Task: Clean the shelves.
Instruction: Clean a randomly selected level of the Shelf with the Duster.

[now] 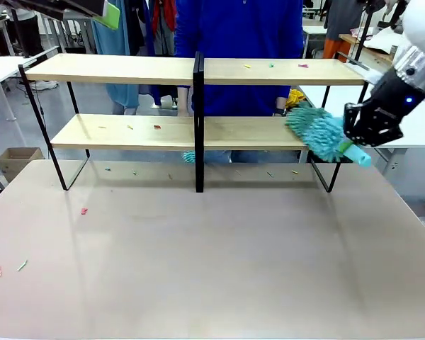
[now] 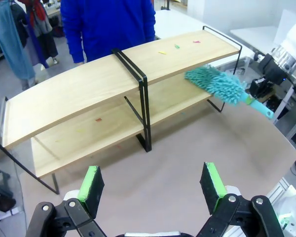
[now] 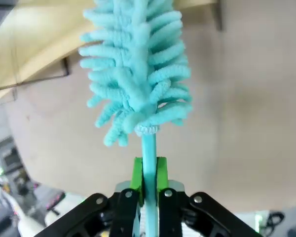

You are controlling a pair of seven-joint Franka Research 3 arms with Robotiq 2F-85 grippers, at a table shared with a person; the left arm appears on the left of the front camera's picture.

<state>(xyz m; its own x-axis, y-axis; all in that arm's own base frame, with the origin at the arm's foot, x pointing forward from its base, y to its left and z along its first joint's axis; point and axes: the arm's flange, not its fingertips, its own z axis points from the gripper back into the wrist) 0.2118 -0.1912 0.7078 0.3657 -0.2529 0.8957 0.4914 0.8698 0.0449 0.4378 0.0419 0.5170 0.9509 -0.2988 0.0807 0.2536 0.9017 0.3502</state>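
Observation:
The shelves [image 1: 127, 69] [image 2: 89, 84] stand across the far half of the table, two light wood boards in a black frame with a central upright. Small coloured scraps lie on both boards. A teal fluffy duster [image 1: 319, 132] [image 2: 214, 83] [image 3: 135, 69] rests its head at the right end of the lower board. My right gripper [image 1: 368, 126] [image 3: 148, 177] is shut on the duster's handle. My left gripper [image 2: 152, 185] hovers open above the table in front of the shelves, with nothing between its green pads.
A person in a blue top [image 1: 241, 28] stands behind the shelves. Little scraps [image 1: 83, 210] dot the grey table [image 1: 212, 262] near its left side and under the shelves. White tables [image 1: 0, 67] stand off to both sides.

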